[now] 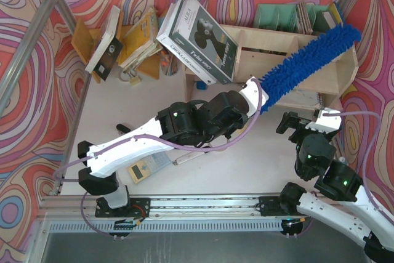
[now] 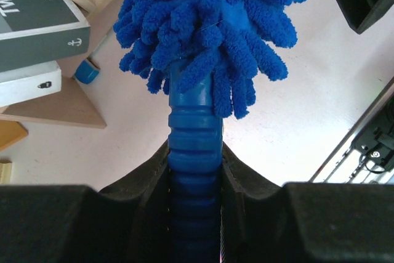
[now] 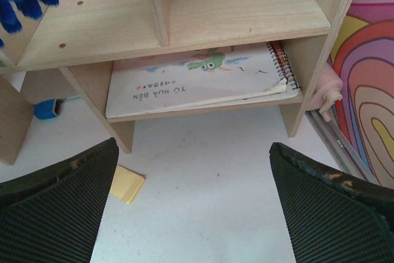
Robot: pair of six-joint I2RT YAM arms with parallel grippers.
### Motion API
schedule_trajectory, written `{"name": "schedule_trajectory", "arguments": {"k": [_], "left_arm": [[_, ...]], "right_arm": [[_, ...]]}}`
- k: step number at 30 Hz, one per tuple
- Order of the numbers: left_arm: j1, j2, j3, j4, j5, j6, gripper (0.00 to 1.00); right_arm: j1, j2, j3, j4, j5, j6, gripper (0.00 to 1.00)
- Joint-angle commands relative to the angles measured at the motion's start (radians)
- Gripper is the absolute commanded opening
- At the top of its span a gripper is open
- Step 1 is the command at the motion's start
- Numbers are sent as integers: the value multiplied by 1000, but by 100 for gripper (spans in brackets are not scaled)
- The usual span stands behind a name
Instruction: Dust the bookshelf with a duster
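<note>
Shaggy bright-blue duster (image 1: 308, 63), ribbed plastic handle, across pale bookshelf (image 1: 345, 72)

White table (image 1: 246, 164) with bookshelf (image 1: 266, 47), yellow pad (image 3: 127, 184)

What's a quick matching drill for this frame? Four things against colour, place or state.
Column A
1. duster
2. left end effector
3. right end effector
4. spiral-bound book

Column B
a. open, holding nothing
b. bright blue, fluffy
c. lying flat low in the bookshelf
d. shut on the duster

Pairs: 1-b, 2-d, 3-a, 4-c
</note>
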Motion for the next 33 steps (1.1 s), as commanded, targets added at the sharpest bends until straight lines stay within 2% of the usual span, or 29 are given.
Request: {"name": "schedule_trajectory", "arguments": {"k": [1,7,18,33], "left_arm": [[1,-20,19,82,-56,43,0],[27,58,128,27,-64,66,0],[124,252,406,-114,60,101,0],[147,327,461,-117,210,154,0]], "right_arm": [[1,-14,14,1,27,12,97],[1,-16,16,-1,25,15,97],[1,-41,21,-1,-4,15,97],[0,-114,13,39,-77,-12,99]]}}
